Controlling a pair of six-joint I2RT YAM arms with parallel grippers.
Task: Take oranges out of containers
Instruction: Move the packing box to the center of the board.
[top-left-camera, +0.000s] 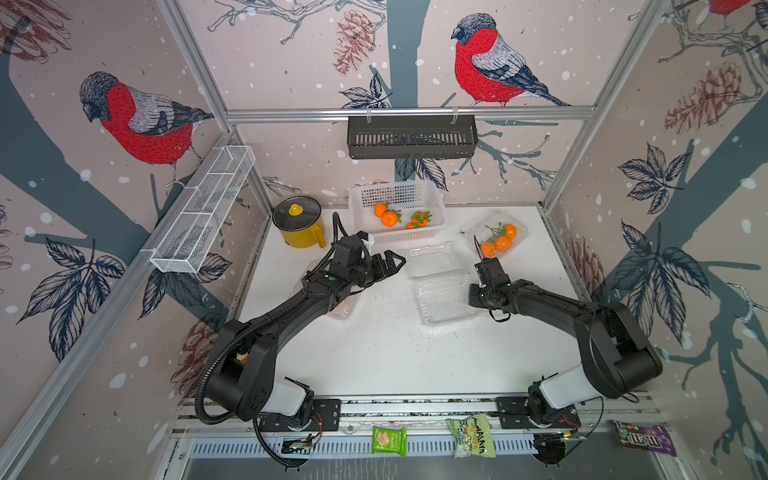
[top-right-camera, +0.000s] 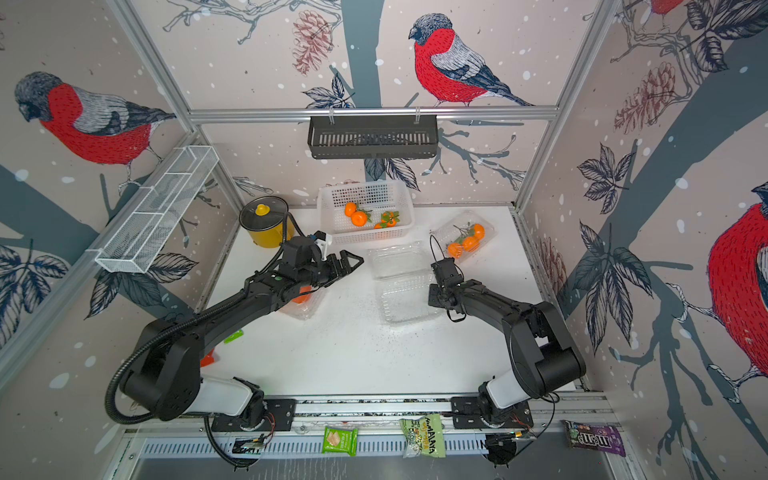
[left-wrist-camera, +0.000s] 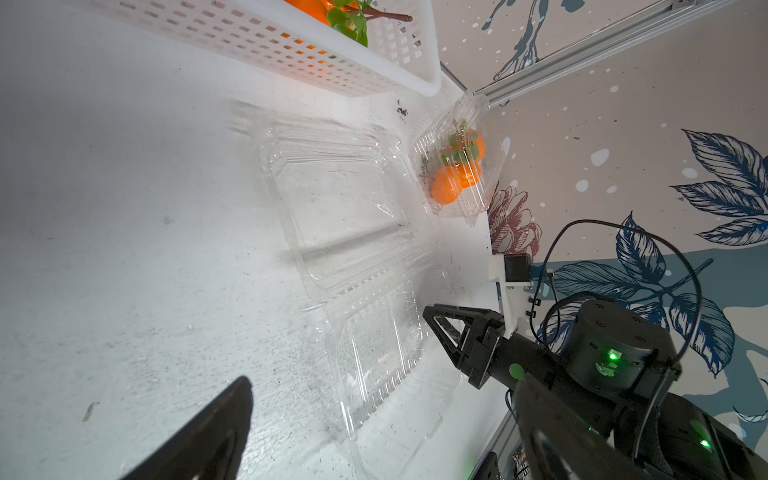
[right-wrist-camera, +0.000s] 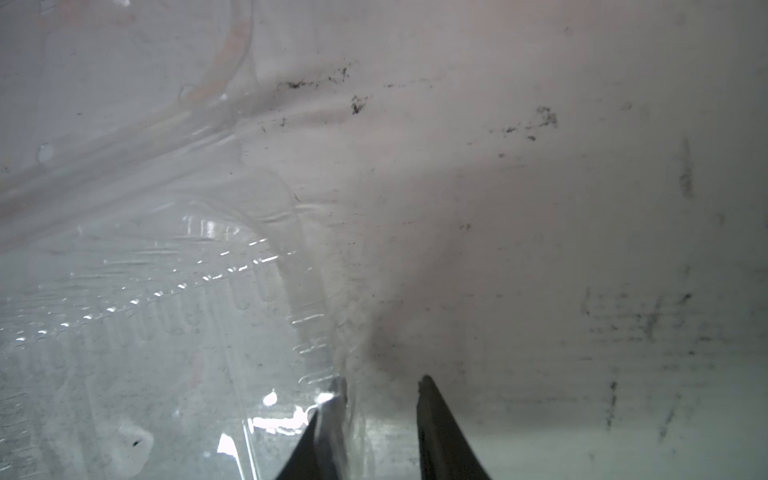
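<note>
Where a white worktop (top-left-camera: 374, 353) fills the floor of a booth papered with bullfinches, two black robot arms reach in from its near edge. At the back stands a white perforated basket (top-left-camera: 397, 192) holding several leafy oranges (top-left-camera: 388, 218). In the middle a clear container (top-left-camera: 442, 299) lies open and empty. A second container (top-left-camera: 486, 226), lid shut, sits at the back right with more oranges (top-left-camera: 503, 243) inside. A third container (top-right-camera: 305, 311), half hidden beneath the left arm, shows at least one orange (top-right-camera: 300, 296). The left pincer (top-left-camera: 395, 262) hovers released, jaws wide, between basket and empty container. The right pincer (right-wrist-camera: 380, 386) is low at the empty container's rim, jaws narrowly apart; whether it grips the plastic cannot be told. One container looks finished, with two left to empty. The next move probably calls for closing the right pincer on the empty container's rim and shifting it aside, gently, since the thin plastic will likely flex and slide.
</note>
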